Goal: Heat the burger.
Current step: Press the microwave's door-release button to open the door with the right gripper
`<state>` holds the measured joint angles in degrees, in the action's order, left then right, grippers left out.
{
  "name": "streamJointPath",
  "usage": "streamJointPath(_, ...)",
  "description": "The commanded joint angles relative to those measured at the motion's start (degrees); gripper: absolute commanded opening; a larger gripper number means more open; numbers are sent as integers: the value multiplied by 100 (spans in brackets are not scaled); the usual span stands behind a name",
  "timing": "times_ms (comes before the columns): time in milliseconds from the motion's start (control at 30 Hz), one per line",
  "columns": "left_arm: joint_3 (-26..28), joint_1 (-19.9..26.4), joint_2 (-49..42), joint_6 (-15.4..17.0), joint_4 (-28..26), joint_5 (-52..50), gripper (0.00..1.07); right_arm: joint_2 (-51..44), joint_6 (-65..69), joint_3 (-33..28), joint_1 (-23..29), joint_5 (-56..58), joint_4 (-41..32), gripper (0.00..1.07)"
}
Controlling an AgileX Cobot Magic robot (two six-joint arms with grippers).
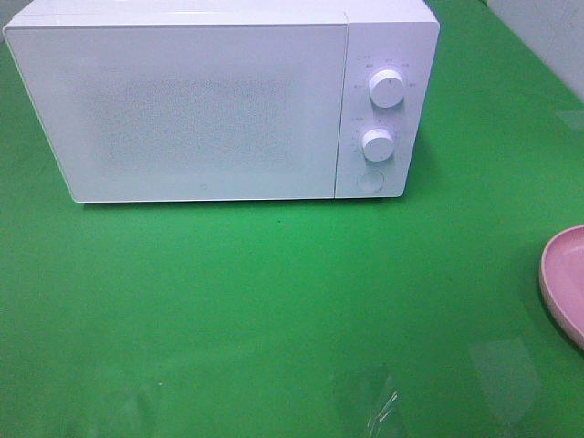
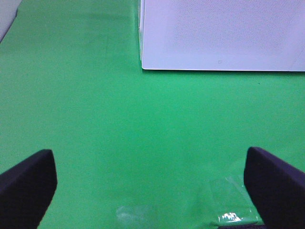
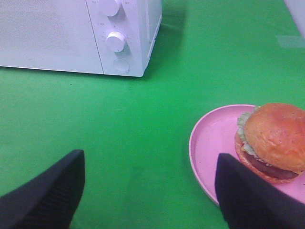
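The tall burger [image 3: 274, 140], with a glossy golden-brown bun, green lettuce and a dark patty, sits on the round pink dish [image 3: 214, 143] on the right side of the green-covered desk [image 1: 274, 301]. It is well apart from the white box-shaped microwave oven [image 1: 182, 109], whose door is shut. The right arm's dark fingers [image 3: 248, 195] are spread wide with only desk between them, one finger near the dish's rim. The left arm's dark fingers [image 2: 26, 186] are spread even wider, holding nothing, over the green in front of the microwave.
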<state>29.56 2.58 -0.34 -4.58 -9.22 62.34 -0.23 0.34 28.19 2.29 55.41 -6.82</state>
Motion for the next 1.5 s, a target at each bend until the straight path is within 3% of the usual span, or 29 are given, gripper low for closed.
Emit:
streamJointPath(33, 0, -11, -92, -17, -23, -97, 100, -149, -34, -11, -11, -80, -29, 73)
streamJointPath(533, 0, -11, -92, -17, -23, -97, 100, 561, 223, 298, -11, -304, -69, 73)
streamJointPath(1500, 0, -11, -92, -17, -23, -97, 100, 3587, 189, 304, -11, -3306, -6, 73)
